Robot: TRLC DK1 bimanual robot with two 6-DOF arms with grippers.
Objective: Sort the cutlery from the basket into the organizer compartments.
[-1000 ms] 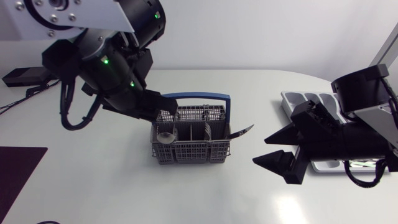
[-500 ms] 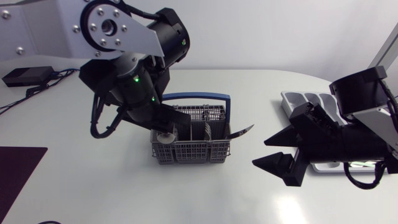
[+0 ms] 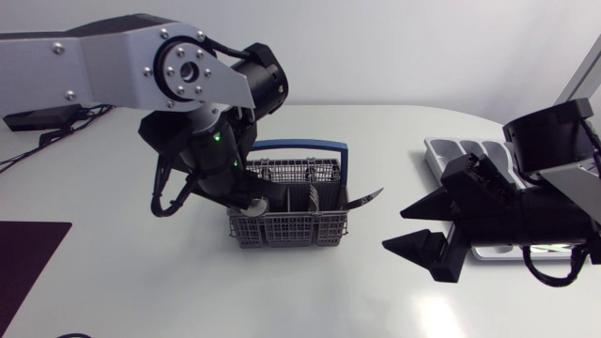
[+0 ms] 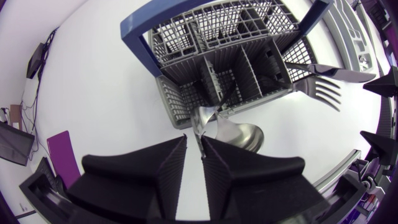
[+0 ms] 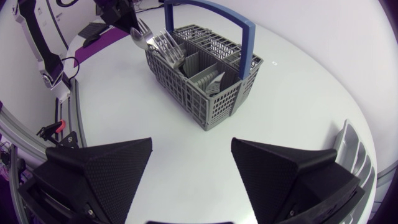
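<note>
The grey cutlery basket with a blue handle stands mid-table. My left gripper is over its left end, shut on a spoon whose thin handle sits between the two fingers. A knife and a fork stick out of the basket's right end. My right gripper hovers open and empty to the right of the basket. The white organizer lies at the far right, partly under my right arm.
A black device with cables sits at the table's far left, and a dark purple mat lies at the left front edge. Bare table lies between the basket and the organizer.
My left arm has moved down onto the basket's left end, and its fingers have closed in on the spoon. The right arm has kept still.
</note>
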